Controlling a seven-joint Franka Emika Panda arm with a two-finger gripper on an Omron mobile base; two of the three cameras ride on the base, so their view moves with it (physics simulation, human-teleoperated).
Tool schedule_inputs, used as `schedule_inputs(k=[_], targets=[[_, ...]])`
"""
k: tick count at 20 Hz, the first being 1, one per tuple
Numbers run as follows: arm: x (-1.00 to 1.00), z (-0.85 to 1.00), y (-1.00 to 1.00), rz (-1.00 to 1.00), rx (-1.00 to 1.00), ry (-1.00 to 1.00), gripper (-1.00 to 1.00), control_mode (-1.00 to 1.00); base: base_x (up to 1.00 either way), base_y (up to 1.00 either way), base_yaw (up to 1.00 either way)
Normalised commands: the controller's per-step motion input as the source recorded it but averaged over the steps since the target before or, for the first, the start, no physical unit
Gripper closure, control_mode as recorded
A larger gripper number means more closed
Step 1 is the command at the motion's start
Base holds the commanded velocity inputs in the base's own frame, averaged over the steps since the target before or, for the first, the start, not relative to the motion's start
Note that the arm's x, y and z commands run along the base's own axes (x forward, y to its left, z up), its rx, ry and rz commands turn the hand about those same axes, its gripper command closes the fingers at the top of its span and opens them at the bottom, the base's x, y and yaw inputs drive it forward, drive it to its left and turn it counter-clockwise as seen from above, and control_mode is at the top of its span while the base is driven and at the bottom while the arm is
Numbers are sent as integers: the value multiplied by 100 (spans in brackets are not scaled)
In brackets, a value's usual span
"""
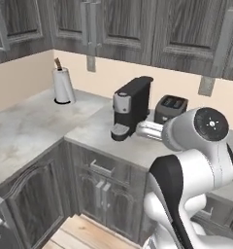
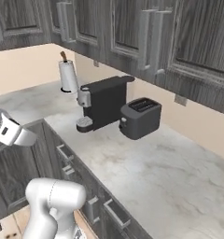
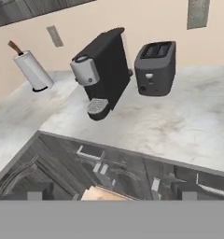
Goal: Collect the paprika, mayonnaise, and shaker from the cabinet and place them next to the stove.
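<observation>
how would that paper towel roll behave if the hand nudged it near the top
The paper towel roll stands tall and narrow on a small dark base, so a high push would probably tip it. It looks like soft wound paper, so likely light and a bit squashy. Once on its side, its round shape would probably roll along the counter.

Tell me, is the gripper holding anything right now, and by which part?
No, nothing. The hand view looks out over the coffee machine and toaster on the counter, with nothing visible at the fingers.

Dark grey panelled wall units [image 2: 198,37], bar handles [image 2: 145,37], doors closed, above pale marbled counter [image 2: 156,163].
</observation>
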Motion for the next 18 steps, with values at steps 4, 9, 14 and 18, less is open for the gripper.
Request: schedule_inputs(k=[4,9,14,18], targets=[[0,0,0,0,0,0,-100,100,-5,-98,-34],[0,0,0,0,0,0,-100,100,-10,-86,-40],[0,0,0,0,0,0,-100,100,-2,-88,-47],[0,0,0,0,0,0,-100,100,0,-42,-62]])
